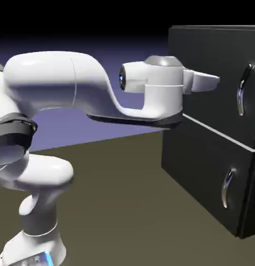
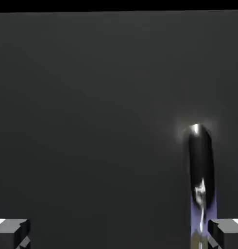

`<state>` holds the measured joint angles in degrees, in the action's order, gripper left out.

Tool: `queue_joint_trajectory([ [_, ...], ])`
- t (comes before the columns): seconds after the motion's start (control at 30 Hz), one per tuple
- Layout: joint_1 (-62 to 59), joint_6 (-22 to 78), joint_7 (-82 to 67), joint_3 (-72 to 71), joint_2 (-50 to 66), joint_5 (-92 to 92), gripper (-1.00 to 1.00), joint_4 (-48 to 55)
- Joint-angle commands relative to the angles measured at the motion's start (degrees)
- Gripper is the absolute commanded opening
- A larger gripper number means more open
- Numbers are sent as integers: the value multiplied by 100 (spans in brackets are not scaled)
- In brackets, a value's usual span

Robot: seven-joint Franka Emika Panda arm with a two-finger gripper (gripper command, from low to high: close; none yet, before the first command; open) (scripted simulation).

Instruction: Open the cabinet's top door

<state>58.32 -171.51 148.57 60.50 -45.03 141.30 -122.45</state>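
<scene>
The gripper (image 2: pixel 119 236) is facing the top door (image 1: pixel 213 78) of the cabinet (image 1: pixel 202 171) with jaws spread wide and empty; the upright chrome handle (image 2: pixel 200 170) is lying off-centre, just beside the right fingertip (image 2: pixel 228 232).

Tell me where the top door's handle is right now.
In the exterior view, the handle sits near the top door's right edge, beyond the open gripper; the hand view shows it lower right.

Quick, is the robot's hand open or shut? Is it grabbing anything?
The gripper: open wide, holding nothing; the top door's handle shows just beside one fingertip.
</scene>
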Motion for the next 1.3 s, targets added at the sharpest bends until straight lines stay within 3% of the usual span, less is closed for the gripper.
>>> queue_joint_trajectory([
  [0.0, 102, 4, 187, 107, -22, 250, 0, 68],
  [0.27, 915, 40, 1684, 960, -196, 2243, 0, 612],
  [0.53, 2136, 24, 1719, 1834, 0, 2328, 0, 1529],
  [0.57, 2136, 24, 1719, 1834, 0, 2328, -100, 1529],
  [1.27, -2017, 1473, 1743, -1500, 251, 712, -100, -1370],
])
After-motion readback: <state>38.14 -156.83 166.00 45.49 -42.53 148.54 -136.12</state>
